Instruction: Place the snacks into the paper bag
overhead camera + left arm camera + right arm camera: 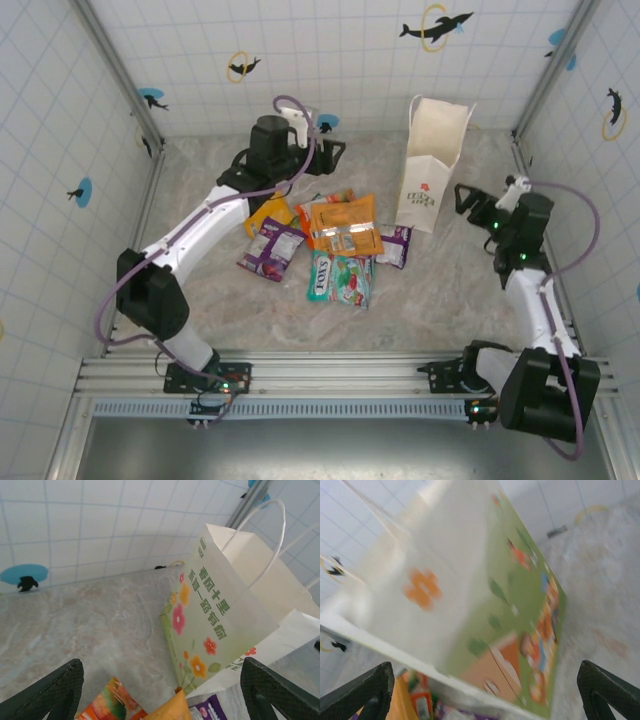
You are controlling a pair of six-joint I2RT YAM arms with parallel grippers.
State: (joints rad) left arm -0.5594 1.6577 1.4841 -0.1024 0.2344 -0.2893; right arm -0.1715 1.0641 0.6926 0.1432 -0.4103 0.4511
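Both end effectors gape wide and hold nothing: left end effector point(333, 152) above the bench point(450, 295) behind the snacks point(335, 245), right end effector point(463, 198) just beside the standing paper bag point(430, 160). Snacks lie heaped left of the bag.

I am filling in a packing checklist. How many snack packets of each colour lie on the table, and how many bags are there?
Orange packet: 1
Yellow-orange packet: 1
Purple packets: 2
Teal packet: 1
Red-orange packet, partly covered: 1
Paper bag: 1
Total: 7
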